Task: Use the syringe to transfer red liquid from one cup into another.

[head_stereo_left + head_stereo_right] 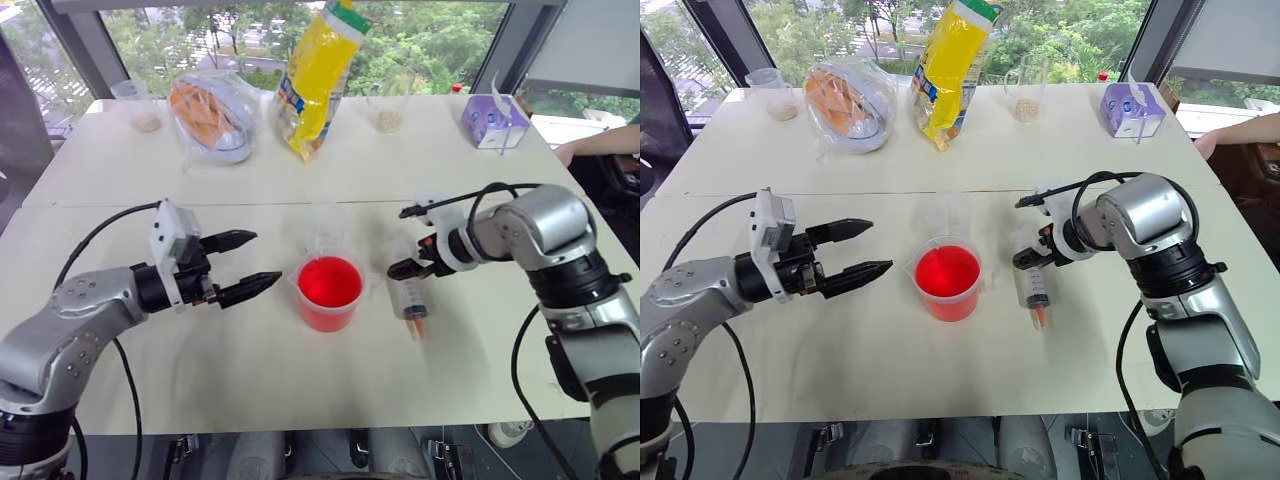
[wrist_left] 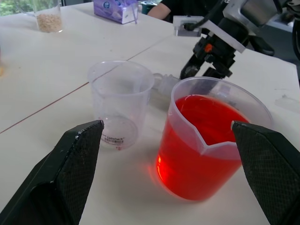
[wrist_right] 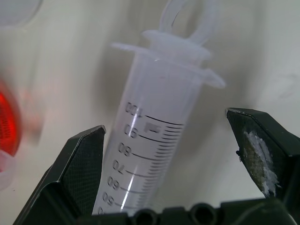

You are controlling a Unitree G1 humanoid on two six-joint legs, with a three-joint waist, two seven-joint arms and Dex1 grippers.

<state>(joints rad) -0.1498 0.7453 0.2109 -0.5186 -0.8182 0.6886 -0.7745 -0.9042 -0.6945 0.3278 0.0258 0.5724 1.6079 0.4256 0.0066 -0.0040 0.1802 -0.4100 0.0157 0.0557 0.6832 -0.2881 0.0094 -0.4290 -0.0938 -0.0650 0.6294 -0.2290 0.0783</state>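
Right wrist view: the right gripper (image 3: 180,161) spread wide astride the syringe (image 3: 154,140), grasping nothing.

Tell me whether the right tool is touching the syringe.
Apart. The right wrist view shows bare table between the right-hand finger and the syringe barrel.

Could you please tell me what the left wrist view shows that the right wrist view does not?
Left wrist view alone: the whole small empty cup, the full beaker with its pour lip, and the right gripper from outside. Right wrist view alone: the syringe scale marks between that gripper's open fingers. Shared: the red liquid and the white table.
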